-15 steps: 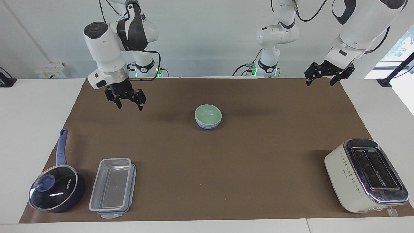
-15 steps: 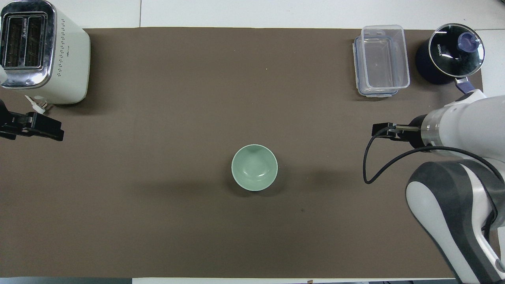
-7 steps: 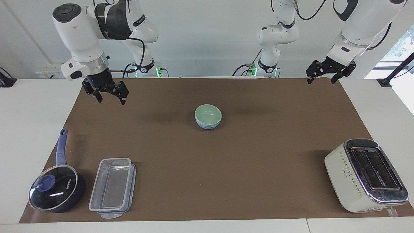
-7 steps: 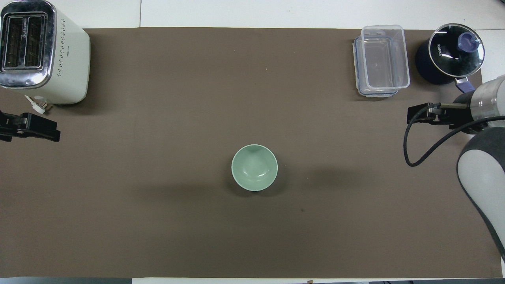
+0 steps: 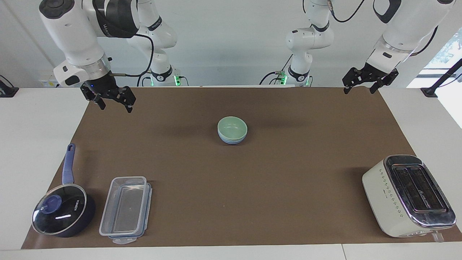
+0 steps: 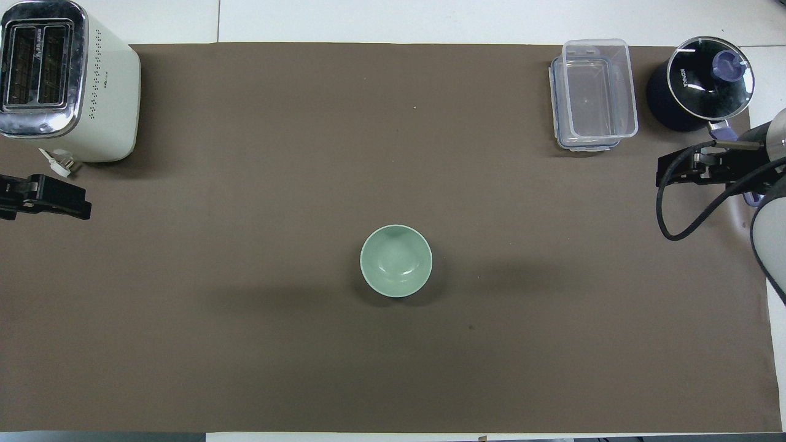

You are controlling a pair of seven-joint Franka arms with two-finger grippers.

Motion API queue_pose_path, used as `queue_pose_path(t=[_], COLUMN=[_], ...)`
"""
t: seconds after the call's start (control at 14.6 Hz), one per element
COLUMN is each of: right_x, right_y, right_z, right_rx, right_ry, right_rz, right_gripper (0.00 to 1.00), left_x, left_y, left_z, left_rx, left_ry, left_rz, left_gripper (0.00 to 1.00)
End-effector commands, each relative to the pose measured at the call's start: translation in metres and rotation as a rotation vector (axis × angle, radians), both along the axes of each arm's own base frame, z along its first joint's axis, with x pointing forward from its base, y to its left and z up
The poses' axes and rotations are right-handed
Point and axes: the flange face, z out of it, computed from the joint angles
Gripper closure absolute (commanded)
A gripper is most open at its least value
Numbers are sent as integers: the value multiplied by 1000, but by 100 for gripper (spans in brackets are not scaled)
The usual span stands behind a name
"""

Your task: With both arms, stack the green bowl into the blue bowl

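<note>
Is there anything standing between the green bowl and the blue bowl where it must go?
Nothing visible. The green bowl already sits inside the blue bowl mid-mat. The right hand and left hand hang open and empty over the mat's two ends.

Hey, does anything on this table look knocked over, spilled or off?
Nothing stands out. The green bowl sits level inside the blue bowl; both hands, left and right, are open and empty.

The pale green bowl (image 5: 232, 128) sits upright, nested inside the periwinkle blue bowl (image 5: 231, 140), whose wall shows just beneath its rim; the pair rests mid-mat, nearer the robots
</note>
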Motion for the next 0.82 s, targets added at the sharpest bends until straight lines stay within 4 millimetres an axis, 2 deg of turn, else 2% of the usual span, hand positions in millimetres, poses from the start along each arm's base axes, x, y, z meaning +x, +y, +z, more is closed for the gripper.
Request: queue_pose_path(t=[0.0,0.76], right_x=[3,-4], right_y=[-9,-2], right_z=[2,4], right_rx=[-9,-7], right_ry=[5,41], right_rz=[25,39], right_gripper=[0,0], left_x=[-5,-5], left_y=[-1,-7], left_z=[2,2], left_rx=[-16,-16], left_ry=[-16,-19], left_rz=[11,-11], left_gripper=[0,0])
